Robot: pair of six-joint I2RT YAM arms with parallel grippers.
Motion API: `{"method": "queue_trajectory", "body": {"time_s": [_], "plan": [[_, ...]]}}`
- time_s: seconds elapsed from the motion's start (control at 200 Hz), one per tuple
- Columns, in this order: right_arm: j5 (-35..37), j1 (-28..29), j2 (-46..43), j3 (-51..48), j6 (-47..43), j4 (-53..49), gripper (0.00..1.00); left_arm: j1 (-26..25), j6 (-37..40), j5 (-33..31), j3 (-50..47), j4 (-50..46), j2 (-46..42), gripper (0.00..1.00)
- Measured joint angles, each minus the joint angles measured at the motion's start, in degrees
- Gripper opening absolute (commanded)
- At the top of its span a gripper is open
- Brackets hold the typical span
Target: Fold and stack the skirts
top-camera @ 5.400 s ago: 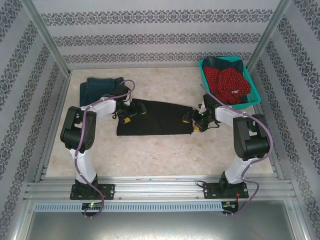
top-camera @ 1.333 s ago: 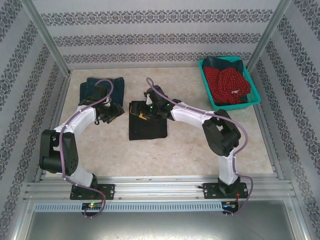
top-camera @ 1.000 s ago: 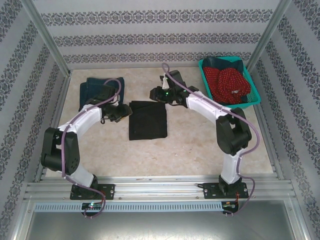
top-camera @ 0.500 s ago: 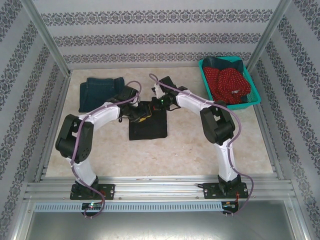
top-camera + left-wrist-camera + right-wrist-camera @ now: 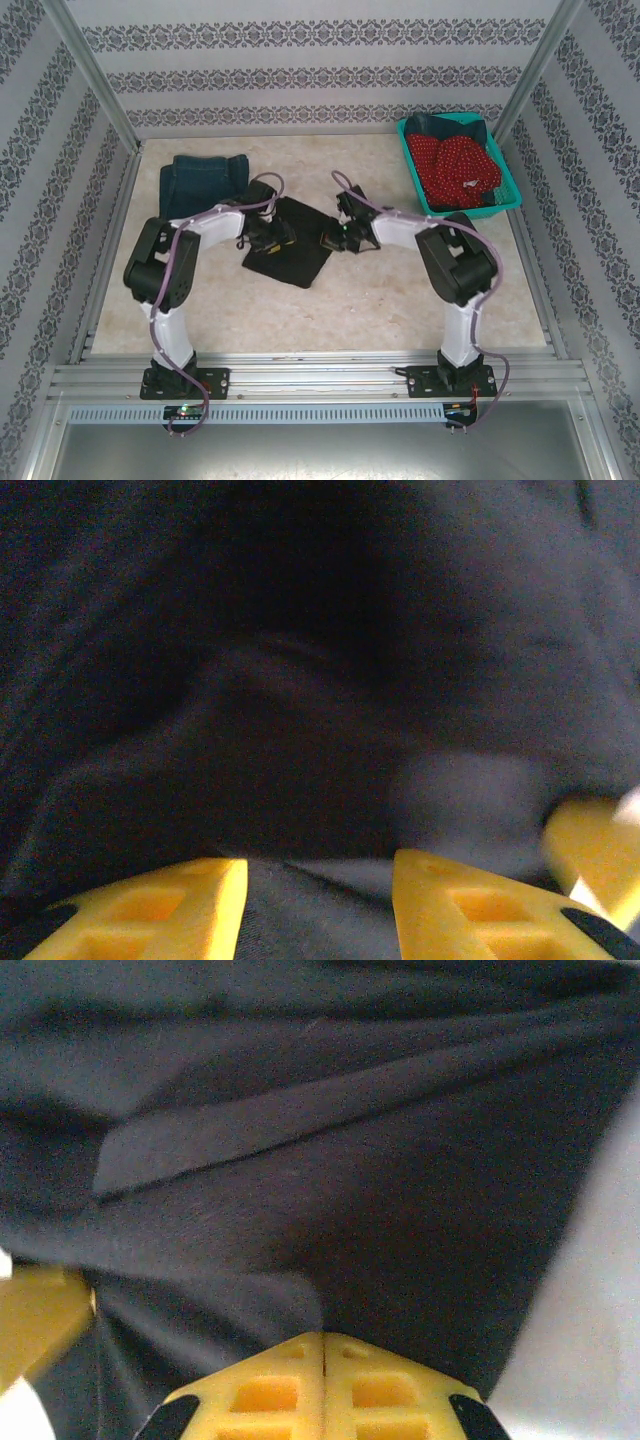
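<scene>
Along the near edge of the table (image 5: 400, 300), both arm bases, elbows bent outward, forearms reaching in toward the middle.

Around the middle of the table, a little left of centre, the black skirt (image 5: 295, 262): folded small, lying flat, turned askew with one corner pointing at the near edge. Far-left part covered by the left gripper (image 5: 268, 236), right corner covered by the right gripper (image 5: 338, 238). From above, fingers hard to separate from the dark cloth.

In the left wrist view, yellow fingers (image 5: 150, 910) standing apart, cut off by the bottom margin. Black cloth in the gap and across everything beyond, soft and out of focus. Cloth caught or not: cannot tell. At the right margin, a blurred yellow shape, cut off, not identifiable.

In the right wrist view, yellow fingers (image 5: 260, 1395) pressed together on the skirt, a crease running straight into the tips. Beyond them, layered fold edges; to the right, a strip of pale table.

Toward the far left corner, a folded denim skirt (image 5: 200, 180), lying flat near the left arm.

In the far right corner, the teal basket (image 5: 412, 165), set askew. Inside, the red dotted skirt (image 5: 455, 165), bunched. Under it, dark blue cloth (image 5: 445, 125), mostly covered, showing at the basket's far end.
</scene>
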Motion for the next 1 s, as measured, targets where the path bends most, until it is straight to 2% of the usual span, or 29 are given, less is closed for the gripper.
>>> {"method": "queue_trajectory", "body": {"time_s": [0.135,0.22,0.37,0.43,0.525,0.61,0.789,0.999], "plan": [[3.6,6.7,-6.3,-8.7,11.3,9.1,0.19,-1.2,3.8,-0.3,18.1,-4.1,11.0,0.54],[6.6,8.0,-11.0,-11.1,13.3,10.2,0.27,-2.1,5.7,-0.9,22.2,-5.6,12.1,0.63],[10.5,0.8,-18.7,-11.5,9.4,8.3,0.37,-2.4,7.9,-3.1,19.7,-9.2,4.7,0.69],[10.6,-3.1,-19.1,-10.4,6.0,6.9,0.45,-2.2,8.5,-3.5,17.2,-9.6,0.3,0.70],[9.0,-8.1,-17.3,-7.7,0.2,4.7,0.48,-1.7,9.4,-3.1,13.8,-9.8,-5.1,0.71],[6.8,-9.7,-14.3,-4.5,-4.6,2.8,0.49,-1.2,10.2,-1.8,13.1,-9.8,-5.9,0.72],[0.5,-8.9,-5.6,5.1,-12.5,-0.9,0.51,0.8,11.2,5.5,14.4,-8.7,0.5,0.72],[-2.7,-7.6,4.1,15.4,-15.9,-4.4,0.58,3.5,11.2,8.5,14.7,-7.1,7.9,0.73]]}}
